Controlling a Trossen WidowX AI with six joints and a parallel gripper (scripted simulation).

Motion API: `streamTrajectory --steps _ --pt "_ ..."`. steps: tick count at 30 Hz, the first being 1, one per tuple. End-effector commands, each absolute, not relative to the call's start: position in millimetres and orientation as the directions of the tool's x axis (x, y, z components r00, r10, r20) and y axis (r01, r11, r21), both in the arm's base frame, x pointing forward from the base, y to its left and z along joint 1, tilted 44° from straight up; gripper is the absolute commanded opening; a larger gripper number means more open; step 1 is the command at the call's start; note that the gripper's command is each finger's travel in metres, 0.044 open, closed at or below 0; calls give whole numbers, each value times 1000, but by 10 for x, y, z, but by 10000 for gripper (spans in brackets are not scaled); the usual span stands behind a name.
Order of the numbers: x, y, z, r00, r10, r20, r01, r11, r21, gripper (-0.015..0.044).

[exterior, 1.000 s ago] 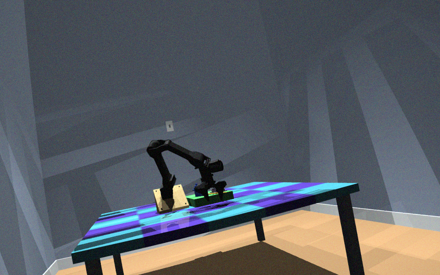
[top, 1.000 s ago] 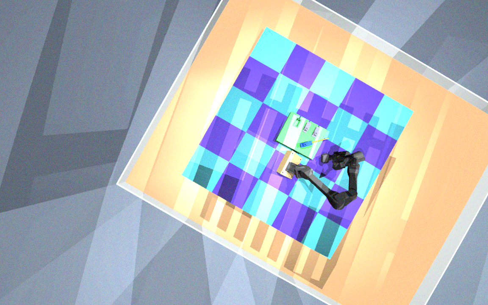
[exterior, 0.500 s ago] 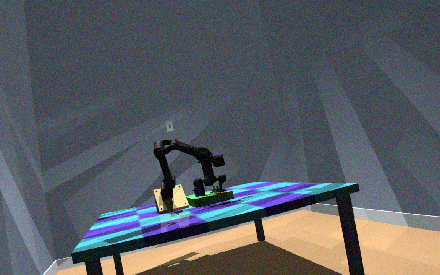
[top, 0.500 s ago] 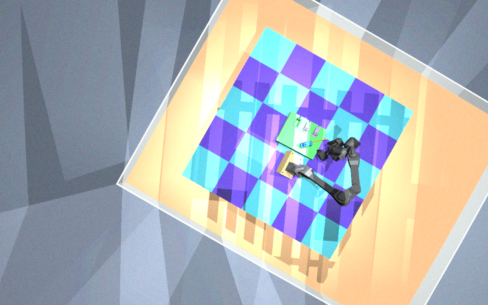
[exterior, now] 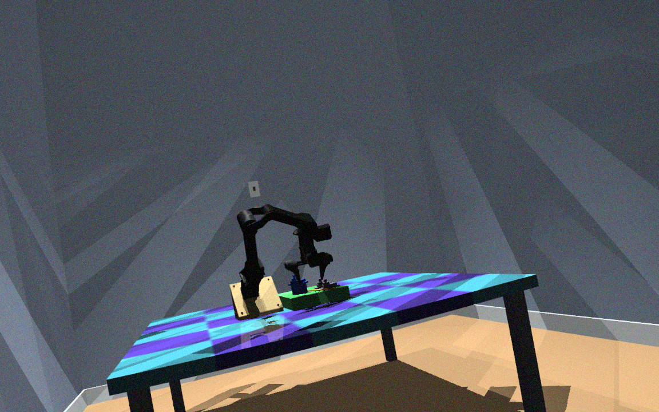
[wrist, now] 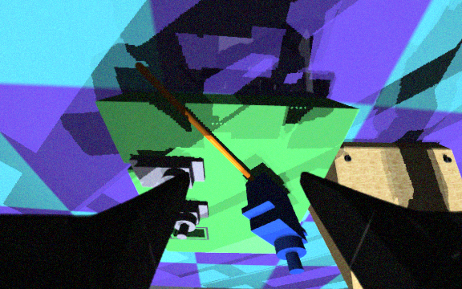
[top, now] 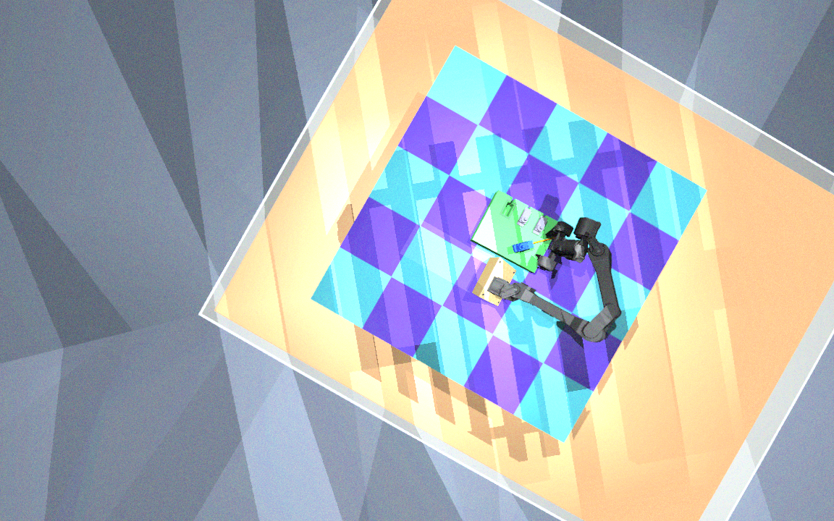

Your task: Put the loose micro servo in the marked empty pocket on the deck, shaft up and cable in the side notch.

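Observation:
The blue micro servo (top: 523, 247) (exterior: 298, 285) (wrist: 273, 209) stands loose on the green deck (top: 507, 241) (exterior: 339, 293) (wrist: 255, 132), near the deck's edge by the arm base. In the wrist view it stands upright, and its orange cable (wrist: 211, 140) runs away across the deck and past its far edge. My gripper (top: 551, 247) (exterior: 308, 270) (wrist: 245, 177) is open and empty and hangs just above the servo's cable end, one finger on either side. Two grey servos (wrist: 167, 170) (wrist: 191, 217) sit in deck pockets. A dark-outlined pocket (wrist: 200, 229) lies beside them.
The arm's wooden base block (top: 492, 279) (exterior: 265, 302) (wrist: 395, 172) stands right beside the deck. The deck rests on a table with a cyan and purple checked top (top: 407, 246) (exterior: 424, 286). The table's edges are far from the deck.

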State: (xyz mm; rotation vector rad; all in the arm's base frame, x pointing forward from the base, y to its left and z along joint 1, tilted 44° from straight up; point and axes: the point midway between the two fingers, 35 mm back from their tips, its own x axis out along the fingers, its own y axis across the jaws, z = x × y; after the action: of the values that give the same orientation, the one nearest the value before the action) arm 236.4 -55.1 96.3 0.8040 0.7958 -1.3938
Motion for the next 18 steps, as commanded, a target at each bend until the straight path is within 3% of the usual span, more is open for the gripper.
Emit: streamTrajectory --steps 1,18 --pt "2338 -422 935 4 -536 -844 992 107 -64 440" --pt "2129 171 903 -1 -669 -743 790 455 -410 440"
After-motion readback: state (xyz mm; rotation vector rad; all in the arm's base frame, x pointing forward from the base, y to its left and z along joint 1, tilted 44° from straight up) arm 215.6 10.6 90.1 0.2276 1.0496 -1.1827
